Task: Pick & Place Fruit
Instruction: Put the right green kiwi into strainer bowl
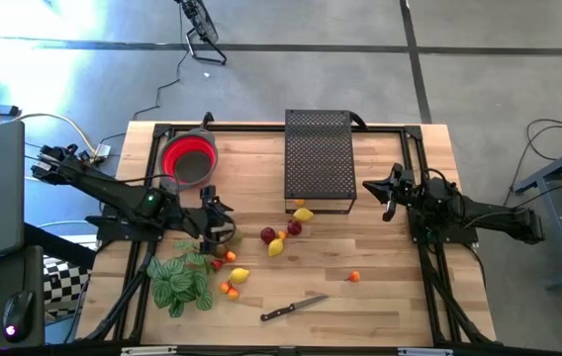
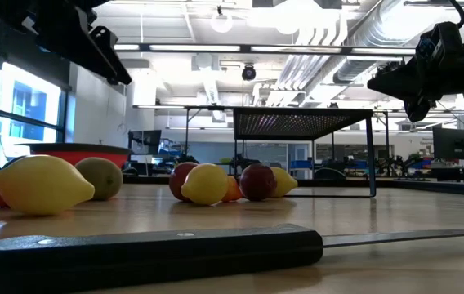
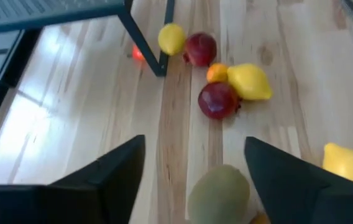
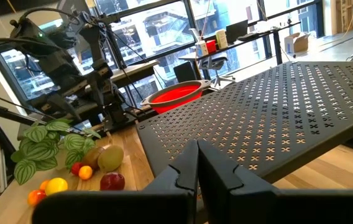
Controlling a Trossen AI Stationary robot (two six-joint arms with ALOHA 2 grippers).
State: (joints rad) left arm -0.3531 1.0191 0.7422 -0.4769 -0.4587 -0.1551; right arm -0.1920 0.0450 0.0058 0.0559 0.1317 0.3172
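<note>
Black-handled knife (image 2: pixel 146 253) nearest, flat on pale wood surface (image 1: pixel 380 297). Fruit: kiwi (image 3: pixel 219 194) on table below spread jaws of left gripper (image 3: pixel 192 165); lemons, apples (image 1: pixel 283 235) clustered mid-surface near perforated rack (image 1: pixel 319 158). Right gripper (image 4: pixel 196 163) aloft beside rack, jaws pressed together. Windowed lab behind.

We see a pale wooden tabletop (image 1: pixel 380 297) carrying a red bowl (image 1: pixel 189 157), a black perforated rack (image 1: pixel 319 158), a leafy plant (image 1: pixel 180 280) and a knife (image 1: pixel 293 309). A kiwi (image 3: pixel 219 193) lies well below the left fingers (image 3: pixel 111 174); beyond their tips lie lemons (image 3: pixel 248 82) and apples (image 3: pixel 217 100).

small mixed fruit (image 1: pixel 277 241), scattered on wood
</note>
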